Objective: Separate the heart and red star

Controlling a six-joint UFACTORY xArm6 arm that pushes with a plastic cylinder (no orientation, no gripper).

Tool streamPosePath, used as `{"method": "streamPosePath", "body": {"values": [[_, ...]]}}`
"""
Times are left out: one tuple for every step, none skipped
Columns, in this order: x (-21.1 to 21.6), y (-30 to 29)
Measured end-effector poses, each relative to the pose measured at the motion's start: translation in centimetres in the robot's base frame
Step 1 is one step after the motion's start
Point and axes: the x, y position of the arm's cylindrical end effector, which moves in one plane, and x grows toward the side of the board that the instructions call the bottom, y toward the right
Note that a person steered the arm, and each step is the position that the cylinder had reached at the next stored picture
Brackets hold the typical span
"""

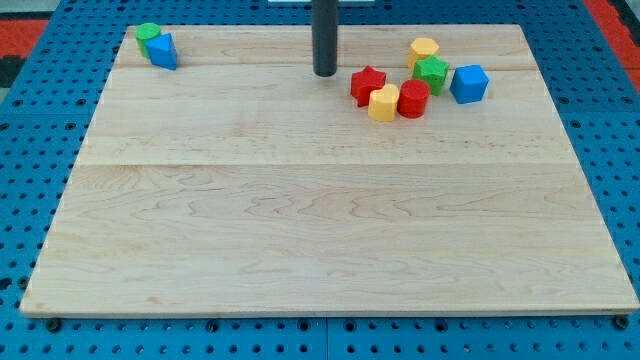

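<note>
The red star (pixel 367 84) lies near the view's top, right of centre. The yellow heart (pixel 383 103) touches its lower right side. My tip (pixel 325 73) rests on the board just left of the red star, a small gap apart, and up-left of the heart.
A red round block (pixel 413 99) touches the heart's right side. A green star (pixel 432 72), a yellow block (pixel 424 49) and a blue cube (pixel 469 84) cluster to the right. A green block (pixel 148 34) and a blue block (pixel 162 50) sit at the top left corner of the wooden board (pixel 320 230).
</note>
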Motion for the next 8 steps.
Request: {"method": "streamPosePath", "body": {"values": [[2.5, 3.1], [8.6, 3.3], [10.8, 3.3], [9.8, 0.4], [7.9, 0.4], [7.0, 1.9], [7.3, 6.5], [8.5, 8.3]]}}
